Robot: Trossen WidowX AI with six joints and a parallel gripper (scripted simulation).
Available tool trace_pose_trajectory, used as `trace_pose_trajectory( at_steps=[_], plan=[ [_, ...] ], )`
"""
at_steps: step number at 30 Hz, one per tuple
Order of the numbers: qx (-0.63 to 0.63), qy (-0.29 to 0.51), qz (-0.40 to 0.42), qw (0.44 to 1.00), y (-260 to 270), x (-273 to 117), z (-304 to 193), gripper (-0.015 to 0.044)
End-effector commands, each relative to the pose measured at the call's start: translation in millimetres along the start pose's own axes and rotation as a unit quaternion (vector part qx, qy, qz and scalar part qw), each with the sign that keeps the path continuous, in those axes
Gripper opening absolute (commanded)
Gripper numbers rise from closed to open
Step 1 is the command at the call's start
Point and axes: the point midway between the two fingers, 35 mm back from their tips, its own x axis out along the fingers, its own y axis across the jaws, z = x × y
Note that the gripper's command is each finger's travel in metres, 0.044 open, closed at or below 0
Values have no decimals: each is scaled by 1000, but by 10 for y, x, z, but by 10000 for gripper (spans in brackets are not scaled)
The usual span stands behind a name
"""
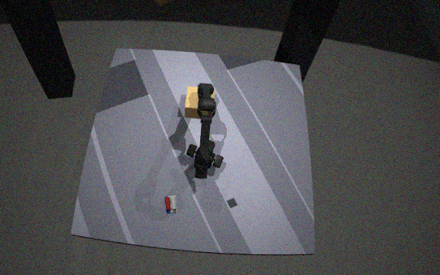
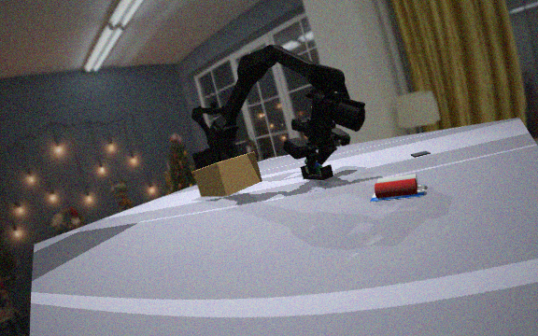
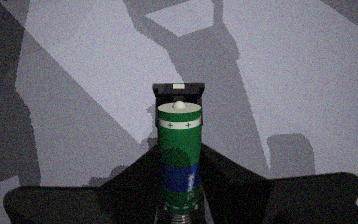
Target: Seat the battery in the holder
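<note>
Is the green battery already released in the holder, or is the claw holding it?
Held. The claw is shut on the green battery, whose terminal end points at the lip of the black holder beneath it; seating depth cannot be told.

The arm [image 2: 261, 70] rises from its base, bends at the elbow and reaches down with the wrist pointing to the tabletop. The pincer [image 2: 317, 164] is low, its fingers closed on the battery [image 3: 179, 145].

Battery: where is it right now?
In the wrist view the battery sits centred between the gripper fingers, terminal end pointing at the lip of the black holder beneath it.
</note>
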Motion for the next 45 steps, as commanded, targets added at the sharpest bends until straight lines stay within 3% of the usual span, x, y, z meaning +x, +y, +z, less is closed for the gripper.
trace_pose_trajectory(
  at_steps=[1, 45],
  plan=[
    [-2, 7, 1, 1000, -1, -26, -58, 86],
    [1, 87, 10, 996, -26, 40, -80, 86]
  ],
)
